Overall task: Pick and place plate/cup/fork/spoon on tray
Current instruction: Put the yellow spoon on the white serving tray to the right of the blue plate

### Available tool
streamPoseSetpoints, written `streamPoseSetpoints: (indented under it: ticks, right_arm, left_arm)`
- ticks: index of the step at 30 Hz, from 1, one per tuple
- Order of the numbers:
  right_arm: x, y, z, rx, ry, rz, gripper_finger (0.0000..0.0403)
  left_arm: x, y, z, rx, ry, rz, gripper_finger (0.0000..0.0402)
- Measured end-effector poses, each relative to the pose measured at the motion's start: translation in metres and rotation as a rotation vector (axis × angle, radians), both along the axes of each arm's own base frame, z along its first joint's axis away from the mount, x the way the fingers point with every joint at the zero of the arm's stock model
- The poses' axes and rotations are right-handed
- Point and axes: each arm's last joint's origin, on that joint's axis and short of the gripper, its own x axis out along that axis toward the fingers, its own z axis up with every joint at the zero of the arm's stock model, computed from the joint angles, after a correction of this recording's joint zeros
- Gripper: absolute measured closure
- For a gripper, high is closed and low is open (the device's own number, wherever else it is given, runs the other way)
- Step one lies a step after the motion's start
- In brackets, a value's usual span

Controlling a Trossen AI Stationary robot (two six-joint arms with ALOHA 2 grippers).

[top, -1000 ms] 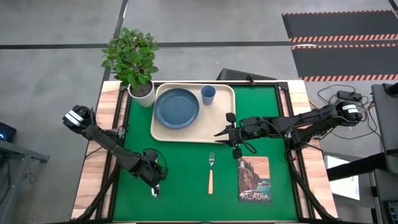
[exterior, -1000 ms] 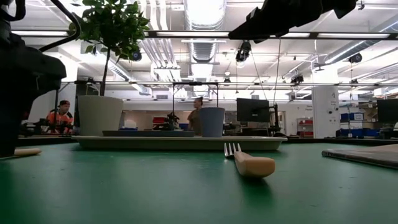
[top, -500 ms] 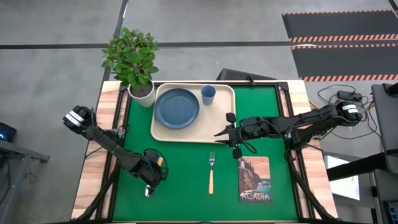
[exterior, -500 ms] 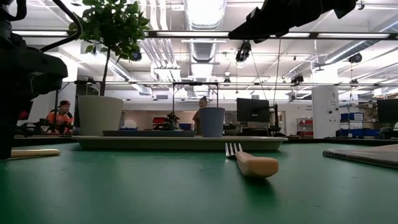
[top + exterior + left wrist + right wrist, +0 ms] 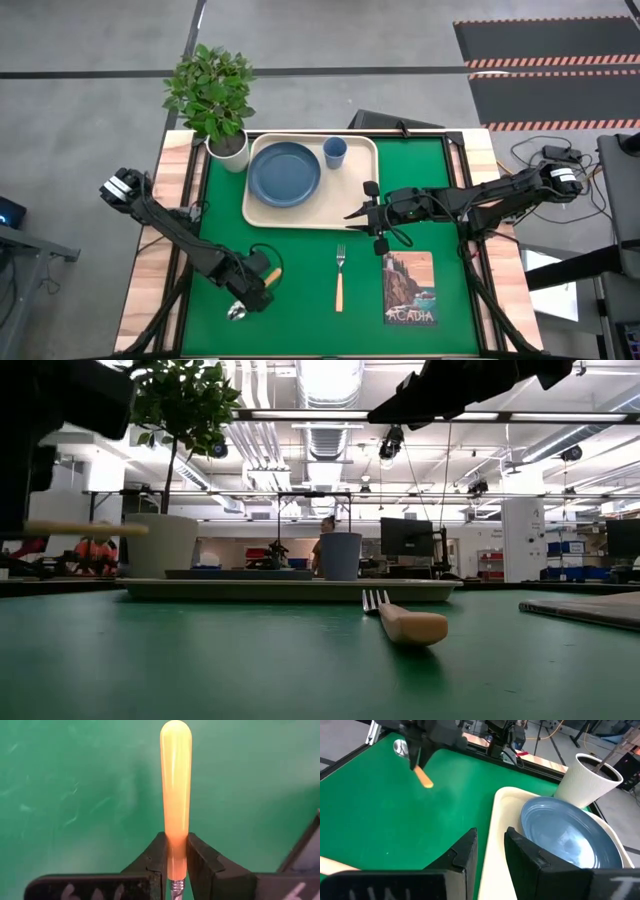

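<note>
Left wrist view, left gripper (image 5: 176, 870) clamped on spoon (image 5: 175, 795) handle, right gripper (image 5: 490, 852) empty, fingers parted.

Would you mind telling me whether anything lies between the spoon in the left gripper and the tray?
Nothing visible does. The left gripper holds the spoon above bare green mat, and the stretch up to the tray is open. The fork lies off to the side, and the right gripper hovers at the tray's near corner.

plate (image 5: 285, 172) and cup (image 5: 335, 152) on tray (image 5: 362, 205); fork (image 5: 339, 275) on mat
</note>
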Motion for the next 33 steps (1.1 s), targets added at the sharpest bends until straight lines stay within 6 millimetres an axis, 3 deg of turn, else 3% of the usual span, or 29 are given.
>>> streamPoseSetpoints:
  ticks: [9, 33]
  right_arm:
    - [0.000, 0.000, 0.000, -0.001, -0.001, 0.000, 0.0316]
    - [0.000, 0.000, 0.000, 0.004, -0.001, -0.002, 0.0316]
  left_arm:
    - [0.005, -0.002, 0.009, 0.055, -0.057, -0.124, 0.0371]
    - [-0.012, 0.012, -0.022, 0.174, 0.047, -0.217, 0.0370]
